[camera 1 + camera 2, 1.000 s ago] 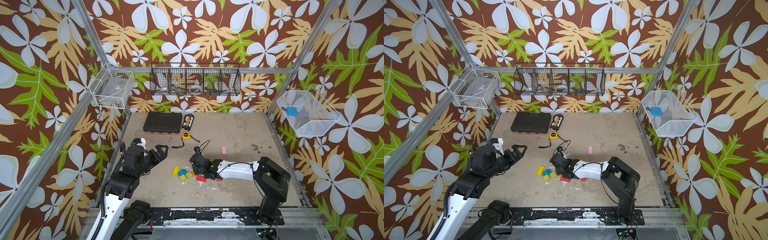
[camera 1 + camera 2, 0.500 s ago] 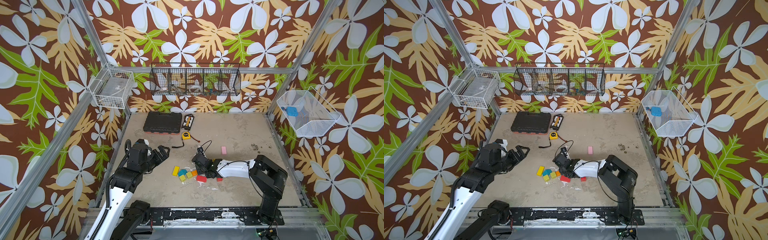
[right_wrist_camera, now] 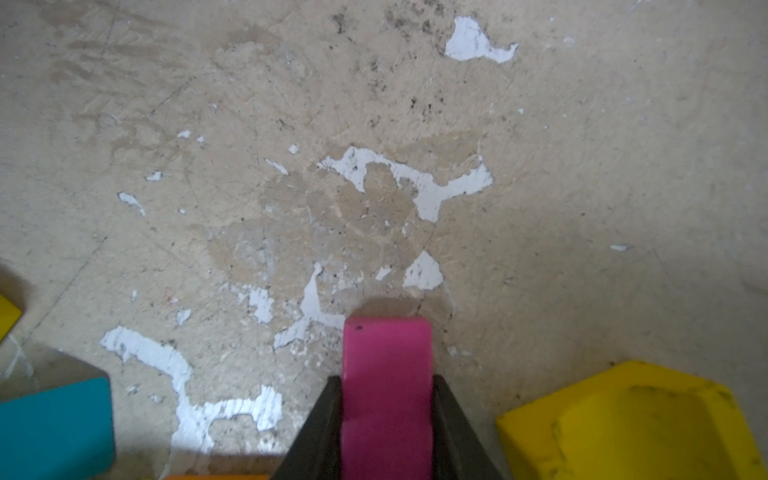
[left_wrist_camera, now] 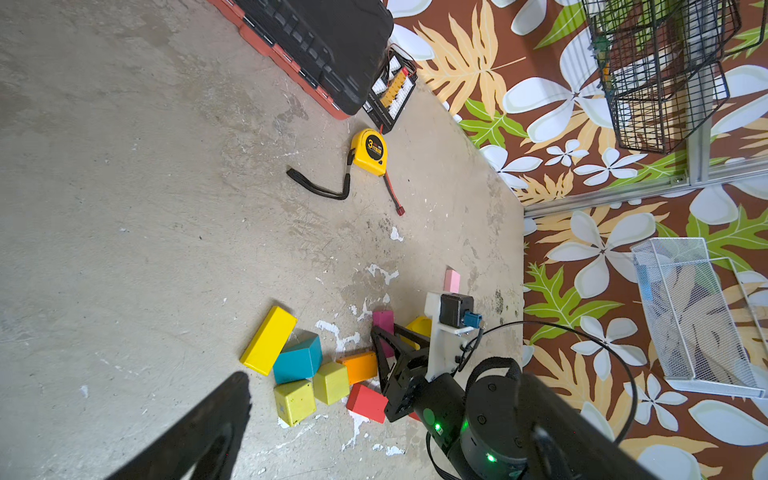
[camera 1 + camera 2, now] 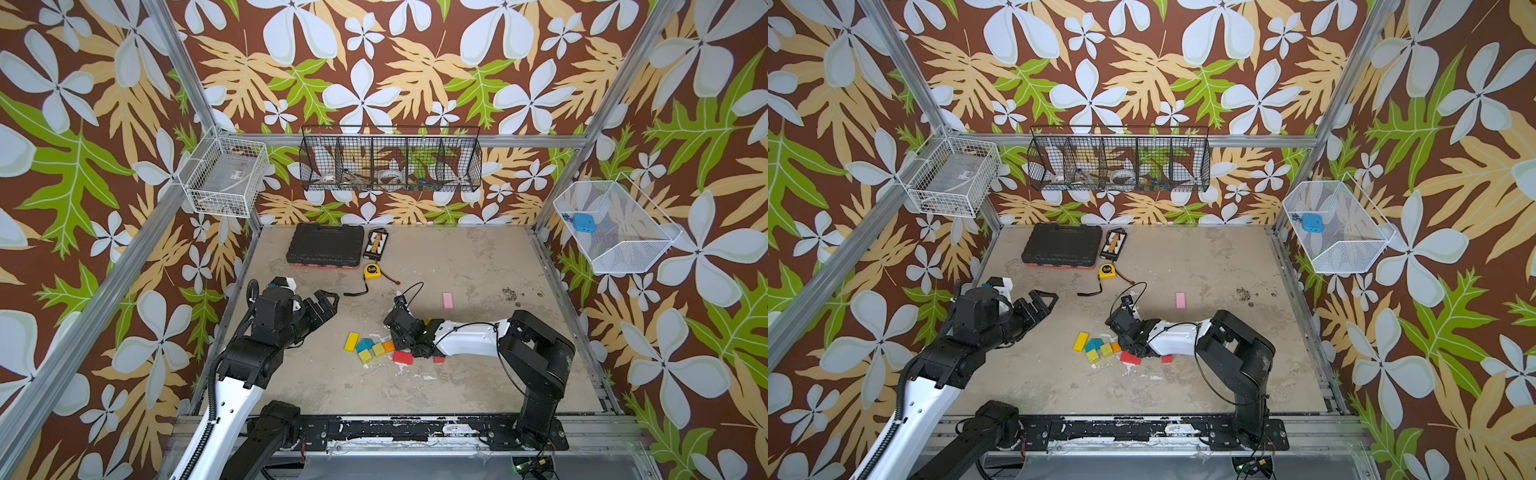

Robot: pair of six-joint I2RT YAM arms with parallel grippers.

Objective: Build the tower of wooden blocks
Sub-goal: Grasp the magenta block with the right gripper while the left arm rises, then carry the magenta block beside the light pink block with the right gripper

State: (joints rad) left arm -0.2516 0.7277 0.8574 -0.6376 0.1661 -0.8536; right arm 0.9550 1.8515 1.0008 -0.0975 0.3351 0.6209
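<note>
Loose wood blocks lie on the floor in both top views: a yellow brick (image 5: pixel 351 341), a teal block (image 5: pixel 365 345), two lime cubes (image 5: pixel 365 356), an orange block (image 5: pixel 388 346) and a red block (image 5: pixel 403 357). A pink brick (image 5: pixel 447 300) lies apart, further back. My right gripper (image 3: pixel 386 382) is low on the floor, shut on a magenta block (image 3: pixel 386 353), beside a yellow arch (image 3: pixel 631 419). My left gripper (image 5: pixel 322 305) hovers open and empty, left of the blocks. No tower stands in any view.
A black tool case (image 5: pixel 324 249), a small parts box (image 5: pixel 376 244) and a yellow tape measure (image 5: pixel 373 271) with a black strap sit at the back left. Wire baskets (image 5: pixel 390 164) hang on the walls.
My right gripper's jaws have narrowed onto the magenta block. The left arm has shifted slightly, its jaws still wide.
</note>
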